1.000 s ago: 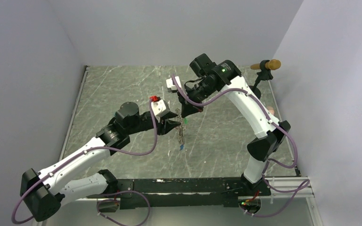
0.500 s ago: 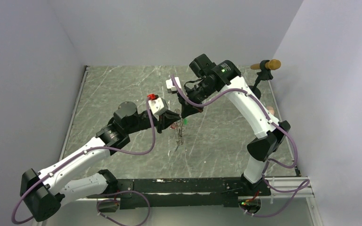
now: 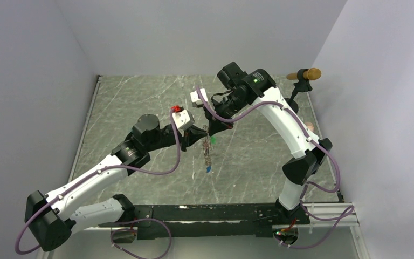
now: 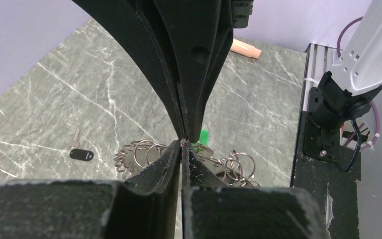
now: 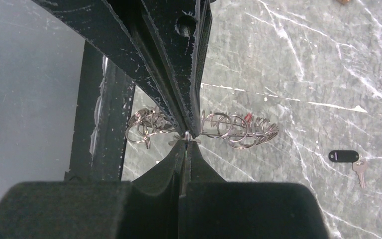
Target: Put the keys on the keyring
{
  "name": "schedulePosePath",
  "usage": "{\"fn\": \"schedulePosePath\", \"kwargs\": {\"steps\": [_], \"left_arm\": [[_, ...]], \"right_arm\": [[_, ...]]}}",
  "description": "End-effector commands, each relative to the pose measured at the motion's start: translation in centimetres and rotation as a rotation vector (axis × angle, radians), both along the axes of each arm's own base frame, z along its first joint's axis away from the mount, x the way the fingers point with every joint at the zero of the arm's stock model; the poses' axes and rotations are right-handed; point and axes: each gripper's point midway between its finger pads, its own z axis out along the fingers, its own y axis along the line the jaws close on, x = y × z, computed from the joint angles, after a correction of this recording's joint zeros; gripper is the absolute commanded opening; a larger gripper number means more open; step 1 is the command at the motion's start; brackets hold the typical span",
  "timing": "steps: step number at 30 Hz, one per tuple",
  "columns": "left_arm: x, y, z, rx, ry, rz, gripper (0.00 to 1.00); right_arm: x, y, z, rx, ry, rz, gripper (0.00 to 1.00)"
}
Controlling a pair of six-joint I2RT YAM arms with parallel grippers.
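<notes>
I've got the left gripper (image 4: 181, 149) and right gripper (image 5: 186, 144) both pinched tight on the keyring (image 5: 229, 130) held mid-air, green key (image 4: 204, 135) and blue key (image 3: 208, 169) dangling with it, whether properly threaded I can't tell.

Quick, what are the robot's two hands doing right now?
Left gripper: closed, and it seems to pinch the hanging bunch of silver metal key rings.
Right gripper: closed, holding the same bunch at its top.

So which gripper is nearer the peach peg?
Right, narrowly. Both meet at the keyring; the right gripper is on the peg's side, the left gripper behind it.
</notes>
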Motion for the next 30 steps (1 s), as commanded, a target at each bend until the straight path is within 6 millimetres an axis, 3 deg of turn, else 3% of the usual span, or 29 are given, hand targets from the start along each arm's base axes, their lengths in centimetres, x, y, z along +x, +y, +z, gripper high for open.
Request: {"fn": "schedulePosePath", "kwargs": {"steps": [1,7,12,16,22,30], "left_arm": [[-0.1,-0.4,2.1,-0.031,-0.028,-0.024,0.11],[-0.1,-0.5,2.3,-0.032,-0.031,-0.027,0.12],[-0.2,-0.6,2.4,-0.037,-0.033,-0.033,0.00],[-0.3,-0.3,2.6,-0.055,-0.053,-0.025,0.00],[-0.8,1.4,3.3,-0.225,-0.031,0.043,0.00],[-1.7,2.8,5.3,-0.479,-0.049,0.062,0.00]], "right_arm": [[-0.7,0.5,1.2,0.053,-0.008,0.032,0.00],[-0.7,0.5,1.3,0.055,-0.008,0.034,0.00],[-0.8,0.5,1.2,0.057,-0.002,0.037,0.00],[-1.0,0.6,1.4,0.067,0.006,0.039,0.00],[-1.3,0.7,1.6,0.111,0.049,0.051,0.23],[-2.0,1.2,1.9,0.178,0.127,0.075,0.28]]}}
